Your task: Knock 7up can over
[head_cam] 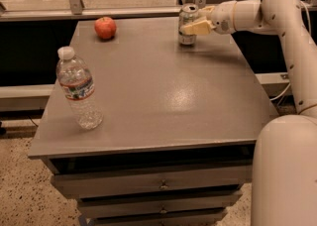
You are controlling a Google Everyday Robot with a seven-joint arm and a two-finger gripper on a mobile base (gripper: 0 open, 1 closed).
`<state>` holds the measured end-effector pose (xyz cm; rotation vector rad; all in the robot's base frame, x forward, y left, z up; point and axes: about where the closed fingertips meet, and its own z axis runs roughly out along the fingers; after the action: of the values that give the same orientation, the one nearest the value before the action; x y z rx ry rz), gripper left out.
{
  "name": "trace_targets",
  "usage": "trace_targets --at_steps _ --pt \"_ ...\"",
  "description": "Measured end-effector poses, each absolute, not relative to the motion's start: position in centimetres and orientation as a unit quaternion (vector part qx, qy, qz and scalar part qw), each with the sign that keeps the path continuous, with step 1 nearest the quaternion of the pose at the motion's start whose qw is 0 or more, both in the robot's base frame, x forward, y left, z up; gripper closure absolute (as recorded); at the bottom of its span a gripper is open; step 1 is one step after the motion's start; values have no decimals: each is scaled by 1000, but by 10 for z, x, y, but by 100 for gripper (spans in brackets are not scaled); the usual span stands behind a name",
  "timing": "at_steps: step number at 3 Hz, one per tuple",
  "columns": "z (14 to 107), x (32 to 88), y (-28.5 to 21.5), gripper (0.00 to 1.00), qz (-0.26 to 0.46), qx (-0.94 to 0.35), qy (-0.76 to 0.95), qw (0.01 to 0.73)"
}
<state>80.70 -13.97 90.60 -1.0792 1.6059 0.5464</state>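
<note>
The 7up can (186, 30) is silvery with green markings. It stands upright at the far right of the grey table (163, 96). My gripper (200, 19) reaches in from the right on a white arm and is closing. Its front yellowish finger (194, 27) lies across the can's front at mid-height. The other finger (208, 9) shows just behind the can's top. The gripper holds nothing.
A red apple (105, 27) sits at the far left of the table. A clear water bottle (78, 88) with a white cap stands near the front left edge. My white base (285, 170) is at the table's right, with drawers (158, 185) below the top.
</note>
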Motion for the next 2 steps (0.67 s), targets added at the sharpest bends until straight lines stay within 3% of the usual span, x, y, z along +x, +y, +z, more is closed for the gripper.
trace_targets --at_steps 1,2 --pt "927 785 -113 85 248 -494 655 515" --pt "928 744 -70 100 218 -617 633 414"
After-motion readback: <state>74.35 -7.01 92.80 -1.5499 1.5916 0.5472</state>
